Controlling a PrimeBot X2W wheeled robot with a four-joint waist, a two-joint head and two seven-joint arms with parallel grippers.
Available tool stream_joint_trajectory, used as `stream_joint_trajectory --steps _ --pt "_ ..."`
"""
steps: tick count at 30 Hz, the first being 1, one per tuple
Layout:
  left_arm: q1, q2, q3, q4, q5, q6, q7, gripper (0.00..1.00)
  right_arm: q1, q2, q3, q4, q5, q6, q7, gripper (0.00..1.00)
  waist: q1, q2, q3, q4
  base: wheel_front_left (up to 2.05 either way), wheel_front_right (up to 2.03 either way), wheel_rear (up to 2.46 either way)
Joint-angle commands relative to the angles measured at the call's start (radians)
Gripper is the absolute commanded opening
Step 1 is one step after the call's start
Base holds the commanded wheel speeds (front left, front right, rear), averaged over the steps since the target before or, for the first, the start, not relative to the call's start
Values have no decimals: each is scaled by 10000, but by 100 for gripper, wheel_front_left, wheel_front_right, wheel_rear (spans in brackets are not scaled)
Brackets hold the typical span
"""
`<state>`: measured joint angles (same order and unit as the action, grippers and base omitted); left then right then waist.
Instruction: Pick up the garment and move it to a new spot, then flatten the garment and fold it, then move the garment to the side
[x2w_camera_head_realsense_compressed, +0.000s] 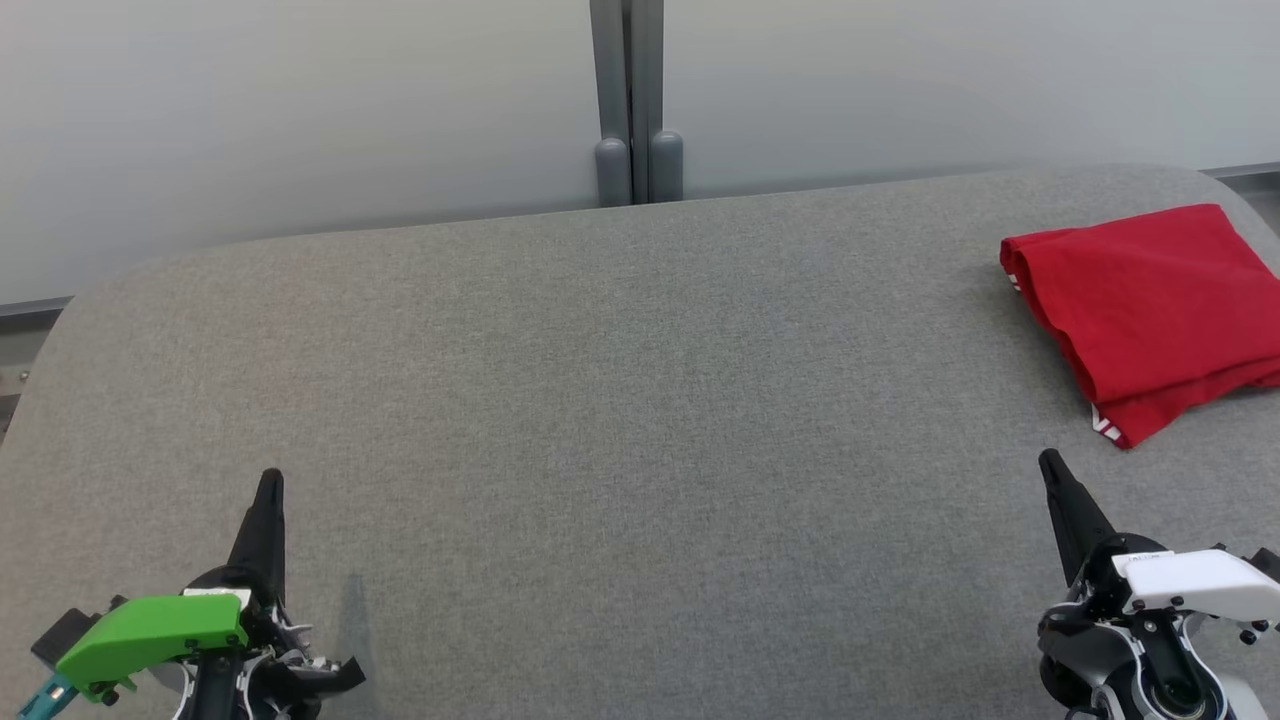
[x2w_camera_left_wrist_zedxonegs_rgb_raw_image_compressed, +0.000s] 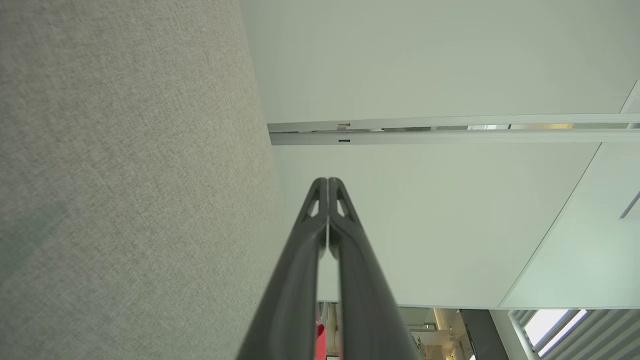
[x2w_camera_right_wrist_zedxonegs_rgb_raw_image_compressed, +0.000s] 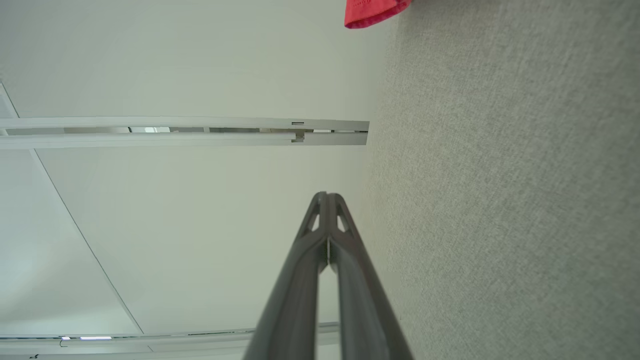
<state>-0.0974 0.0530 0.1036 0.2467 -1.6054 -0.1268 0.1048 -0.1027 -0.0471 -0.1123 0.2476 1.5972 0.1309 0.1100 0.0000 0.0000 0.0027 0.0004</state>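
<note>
Legible text: none recorded.
Garment, red: fragments of white lettering are seen at its near corner and left edge, cut off by folds, unreadable.
Right gripper: a small printed label is carried, too small to be read.

**Office-like room with glass partitions**

A wide table covered in grey fabric stands against frosted glass panels joined by a grey metal post. The wrist views show the same pale panels set in aluminium rails. Past them, in the left wrist view, slatted blinds hang at a bright window.
</note>
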Motion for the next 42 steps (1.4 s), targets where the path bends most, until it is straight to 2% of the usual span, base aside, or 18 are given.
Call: stream_joint_trajectory --steps 1,42 --pt "-190 51 75 -29 -162 -75 82 0 -103 -59 -39 -60 194 -3 80 0 0 0 3 -3 0 0 0" --pt "-168 12 103 -21 -92 -76 87 0 -98 -58 -33 -54 174 -3 71 0 0 0 4 -4 0 0 0"
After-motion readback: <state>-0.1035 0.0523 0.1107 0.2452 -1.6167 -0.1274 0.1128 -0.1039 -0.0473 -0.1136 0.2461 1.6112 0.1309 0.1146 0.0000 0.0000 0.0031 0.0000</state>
